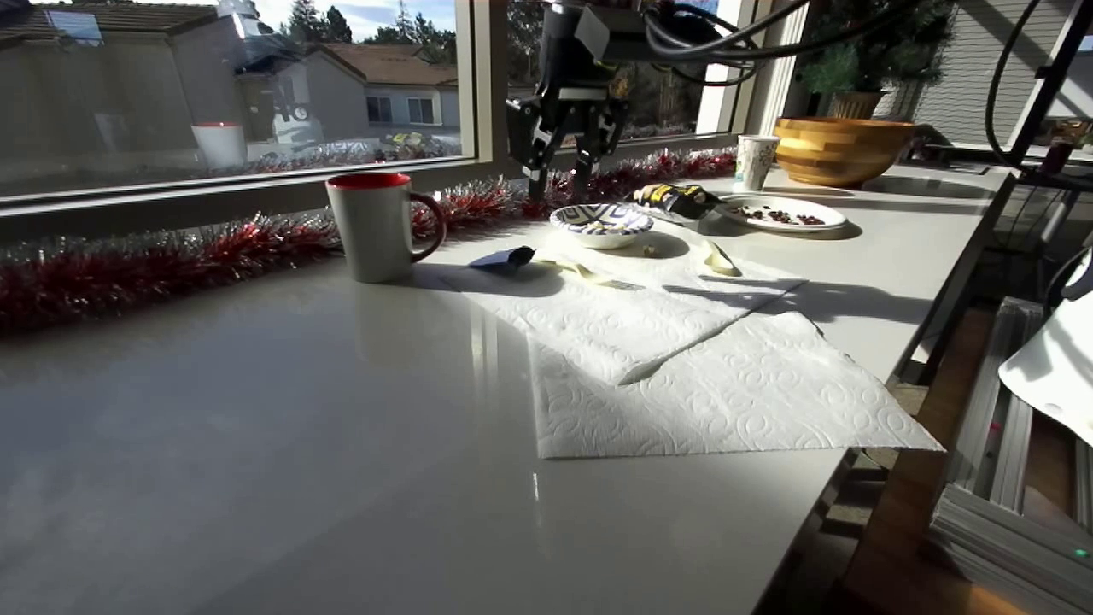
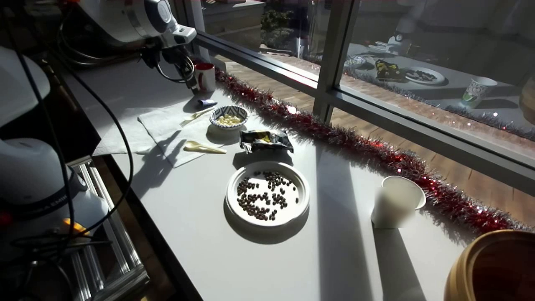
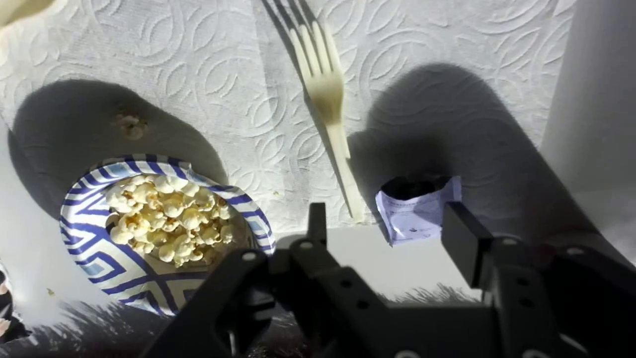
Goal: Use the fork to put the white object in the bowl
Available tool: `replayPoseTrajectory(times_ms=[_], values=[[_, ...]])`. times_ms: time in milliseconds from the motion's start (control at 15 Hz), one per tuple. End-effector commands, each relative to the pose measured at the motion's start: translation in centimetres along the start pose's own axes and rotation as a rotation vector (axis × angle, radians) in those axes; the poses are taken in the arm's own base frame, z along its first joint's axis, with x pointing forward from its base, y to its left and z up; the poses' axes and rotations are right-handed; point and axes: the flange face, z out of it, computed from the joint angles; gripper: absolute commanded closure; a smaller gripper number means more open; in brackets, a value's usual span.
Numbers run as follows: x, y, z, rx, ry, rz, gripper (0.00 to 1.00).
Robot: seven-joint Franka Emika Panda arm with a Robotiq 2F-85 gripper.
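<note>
The bowl is a small blue-and-white patterned bowl (image 1: 602,241), also in the other views (image 2: 230,110) (image 3: 107,258); it holds popcorn. A loose whitish popcorn piece (image 3: 131,127) lies in the bowl's shadow on the paper towel, and shows beside the bowl in an exterior view (image 1: 649,251). The pale fork (image 3: 328,94) lies flat on the towel, its handle end toward my gripper; it shows in both exterior views (image 1: 581,272) (image 2: 196,116). My gripper (image 3: 385,221) is open and empty, above the table (image 1: 559,186) near the window, between mug and bowl.
A small torn packet (image 3: 415,216) lies beside the fork handle. A red-and-white mug (image 1: 369,231), a spoon (image 2: 202,147), a black snack bag (image 2: 267,141), a plate of dark beans (image 2: 231,200), a paper cup (image 1: 756,162) and a wooden bowl (image 1: 837,154) stand around. Tinsel (image 1: 171,265) lines the window.
</note>
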Motion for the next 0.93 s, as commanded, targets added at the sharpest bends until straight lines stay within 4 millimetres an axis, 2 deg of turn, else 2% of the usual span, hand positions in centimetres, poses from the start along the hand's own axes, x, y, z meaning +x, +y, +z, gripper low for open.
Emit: replayPoseTrajectory(times_ms=[0,67,333,600,867], values=[[1.3,-1.0,-2.4,-0.055,0.041,-0.031,0.07],[1.7,-1.3,-2.9,-0.060,0.037,-0.039,0.00],[3.1,-1.5,-4.6,-0.130,-0.042,-0.093,0.00],[4.3,-0.4,-5.8,-0.174,-0.190,-0.264,0.00],[5.1,0.5,-6.2,-0.063,-0.220,-0.405,0.00]])
